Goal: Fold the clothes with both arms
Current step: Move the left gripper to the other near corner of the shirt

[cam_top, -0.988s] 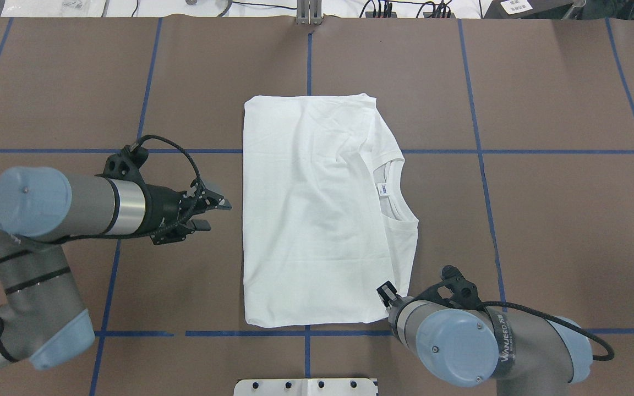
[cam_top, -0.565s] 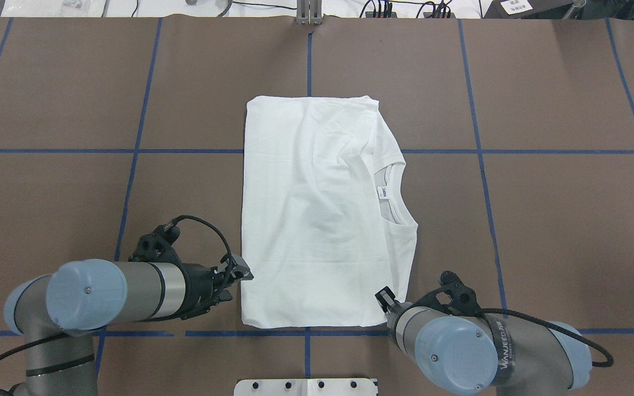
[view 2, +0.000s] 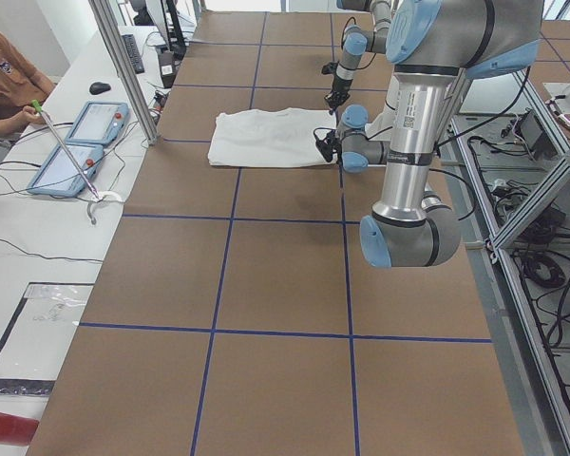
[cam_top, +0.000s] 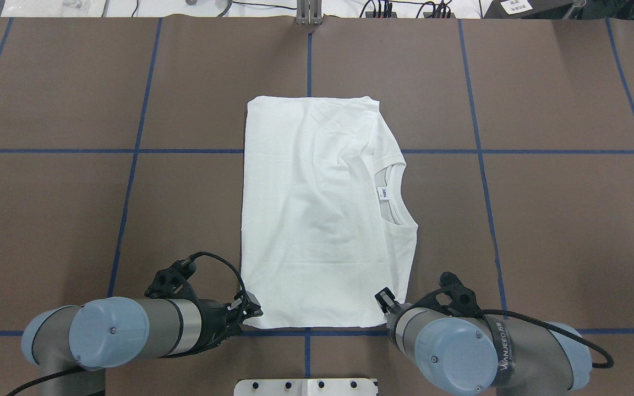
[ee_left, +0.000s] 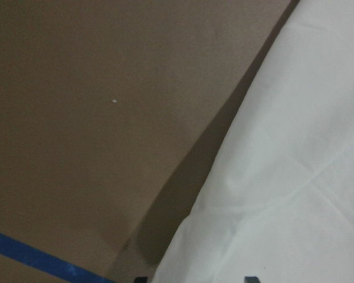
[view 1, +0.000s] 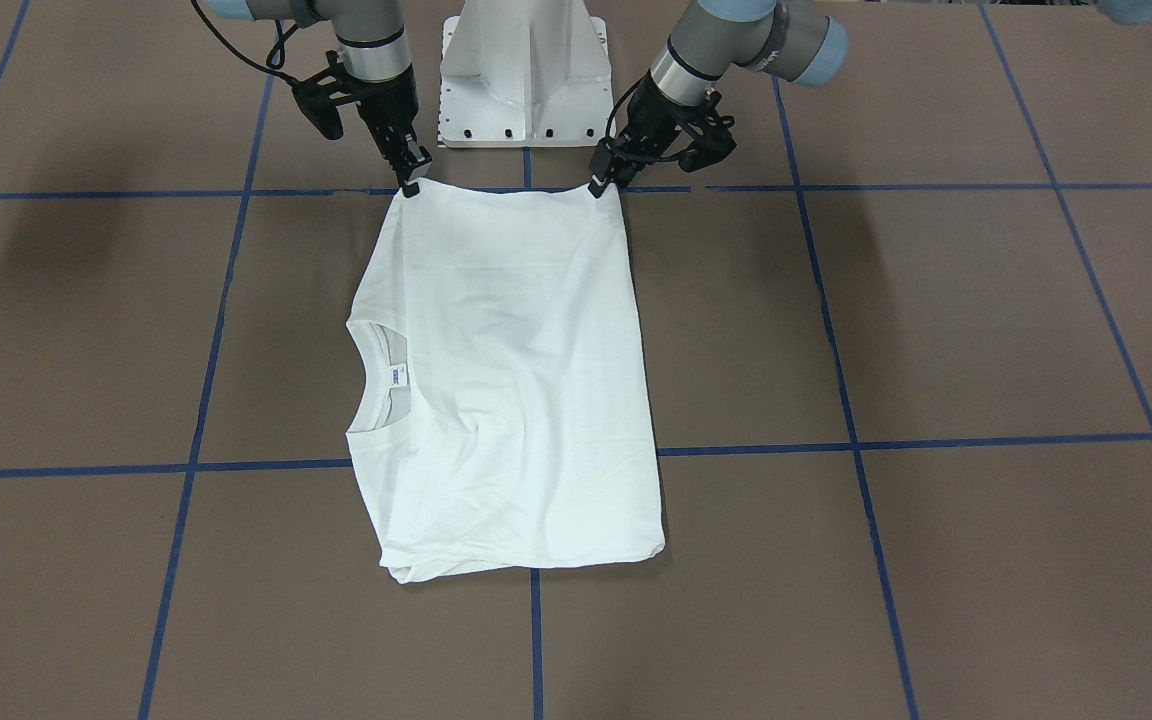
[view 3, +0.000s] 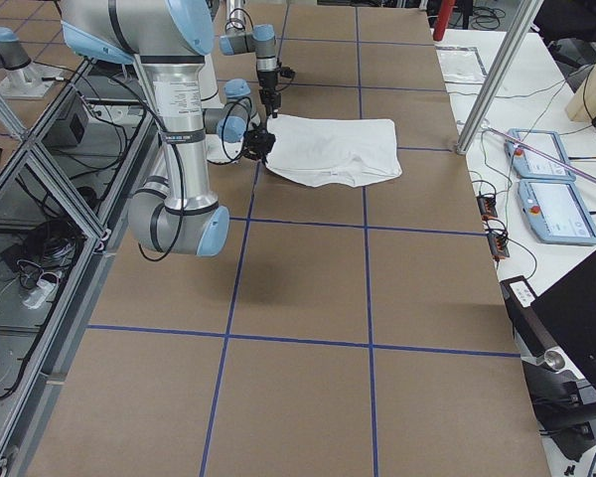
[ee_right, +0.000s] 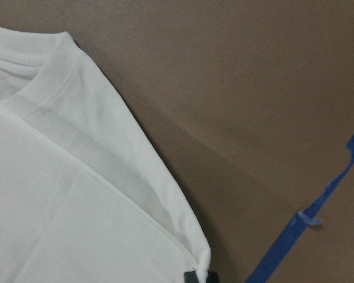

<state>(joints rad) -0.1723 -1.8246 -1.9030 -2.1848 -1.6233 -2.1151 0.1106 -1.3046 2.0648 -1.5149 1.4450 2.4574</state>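
The white T-shirt (cam_top: 317,209) lies flat on the table (cam_top: 542,231), spreading away ahead of both sets of jaws, its near edge running from one to the other. The right gripper (cam_top: 384,298) looks pinched shut on its corner; the left gripper (cam_top: 251,312) stands wide open, cloth between its tips (nothing held yet). Should it close too shallow, it may catch only the top layer, and lifting would skew the fold.

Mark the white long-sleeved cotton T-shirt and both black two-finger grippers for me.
White long-sleeved cotton T-shirt (cam_top: 306,220), overhead view, middle of folded body.
Black left gripper (view 1: 597,185), front-facing view, between its fingertips.
Black right gripper (view 1: 411,186), front-facing view, between its fingertips.
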